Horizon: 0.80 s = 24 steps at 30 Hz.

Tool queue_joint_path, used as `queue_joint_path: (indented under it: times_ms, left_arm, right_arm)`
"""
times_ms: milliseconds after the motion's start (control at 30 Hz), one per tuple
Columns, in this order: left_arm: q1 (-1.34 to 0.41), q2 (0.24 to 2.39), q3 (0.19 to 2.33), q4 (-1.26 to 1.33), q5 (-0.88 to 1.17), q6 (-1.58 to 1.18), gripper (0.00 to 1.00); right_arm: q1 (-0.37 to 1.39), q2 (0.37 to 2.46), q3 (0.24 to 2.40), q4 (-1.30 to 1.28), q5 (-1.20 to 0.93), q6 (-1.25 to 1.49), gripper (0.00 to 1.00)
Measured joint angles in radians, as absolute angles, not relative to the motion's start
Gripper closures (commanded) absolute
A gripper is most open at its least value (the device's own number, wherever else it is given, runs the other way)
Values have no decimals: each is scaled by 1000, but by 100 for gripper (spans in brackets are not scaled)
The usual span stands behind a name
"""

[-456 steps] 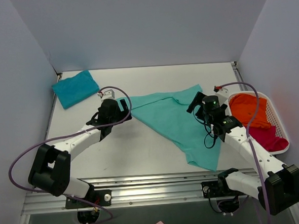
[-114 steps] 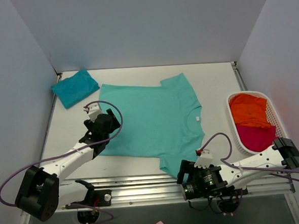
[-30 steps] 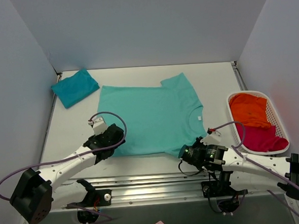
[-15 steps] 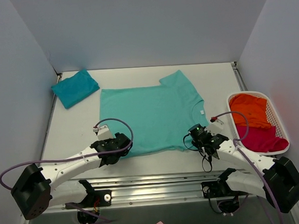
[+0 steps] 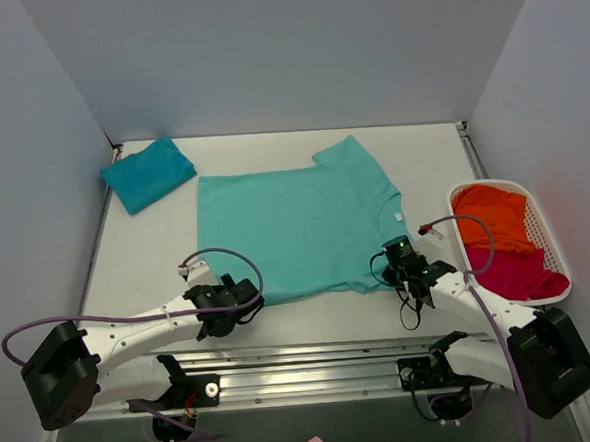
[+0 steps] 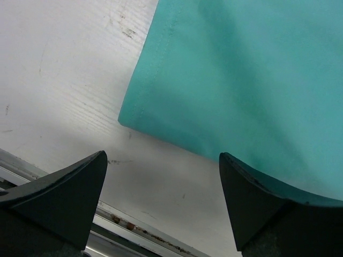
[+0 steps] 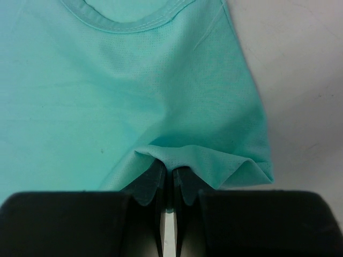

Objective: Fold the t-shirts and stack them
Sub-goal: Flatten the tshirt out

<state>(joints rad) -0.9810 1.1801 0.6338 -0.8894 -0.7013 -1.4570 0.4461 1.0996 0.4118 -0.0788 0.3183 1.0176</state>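
Note:
A light mint-green t-shirt lies spread flat mid-table, its white neck label to the right. My right gripper is at its near right sleeve; in the right wrist view the gripper is shut on a raised pinch of that sleeve's cloth, below the neckline. My left gripper hovers at the shirt's near left hem corner, open, with bare table between its fingers. A darker teal t-shirt lies folded at the back left.
A white basket at the right edge holds an orange shirt and a magenta one. The metal rail runs along the table's near edge, just in front of the left gripper. Walls close in the left, back and right.
The right gripper carried the pinched sleeve away from the near edge, shifting the shirt slightly backward. The left gripper slid nearer and rightward to the hem corner, still open.

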Motion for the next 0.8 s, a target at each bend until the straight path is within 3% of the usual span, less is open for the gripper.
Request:
queue_joint_path:
  times_ms: [500, 667, 800]
  left_arm:
    - [-1001, 1392, 637, -864, -765, -1612, 13]
    - [-1007, 1428, 649, -870, -803, -1681, 22]
    - [-1068, 1425, 649, -921, -832, -1765, 23]
  right_arm:
    - [432, 1098, 400, -55, 272, 982, 100]
    - [432, 1098, 400, -49, 260, 969, 100]
    - [432, 1098, 400, -37, 252, 963, 100]
